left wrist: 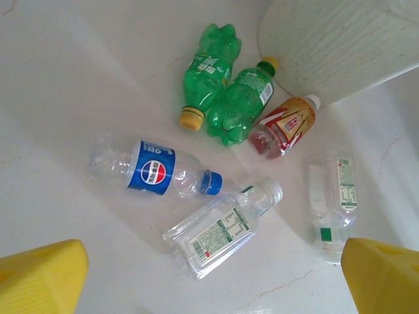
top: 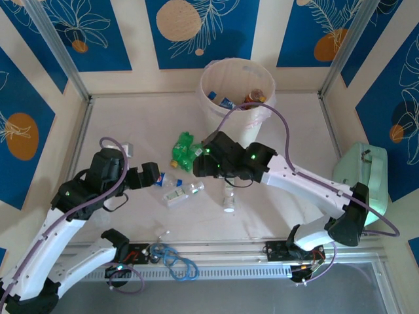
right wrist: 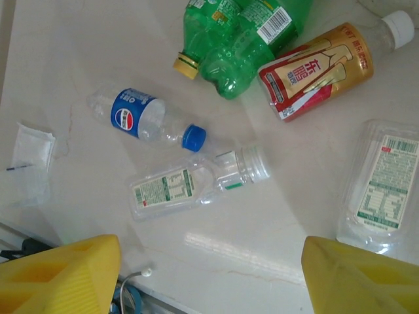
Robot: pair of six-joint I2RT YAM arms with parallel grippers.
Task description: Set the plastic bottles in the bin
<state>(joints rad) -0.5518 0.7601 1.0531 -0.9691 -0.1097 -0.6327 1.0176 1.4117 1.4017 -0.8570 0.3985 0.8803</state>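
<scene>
Six bottles [left wrist: 154,171] ahead of left gripper [left wrist: 211,265]

Table [top: 131,196]: off-white, faint marbling. Far walls [top: 98,33]: blue panels w/ white leaf outlines + orange discs, cream strips betw.

Bin [top: 211,104], far centre: pale pinkish-white; blue + red bits inside.

Bottles mid-table:
- Pepsi bottle [left wrist: 154,173]: clear, blue label w/ red-white-blue roundel, blue cap.
- Green pair: one [left wrist: 209,72] w/ yellow cap, other [left wrist: 242,101] w/ white barcode patch.
- Amber bottle [right wrist: 314,72]: red-gold label, white cap.
- Flat clear bottle [left wrist: 219,232] + second clear one [left wrist: 334,203]: white labels, green print.

Case [top: 363,173], right: mint green. L gripper [left wrist: 213,261] & R gripper [right wrist: 209,261]: yellow fingers. L arm [top: 55,232] & R arm [top: 308,183]: white shells, black joints, purple cables. Cable coil [top: 177,261], near edge: blue.
</scene>
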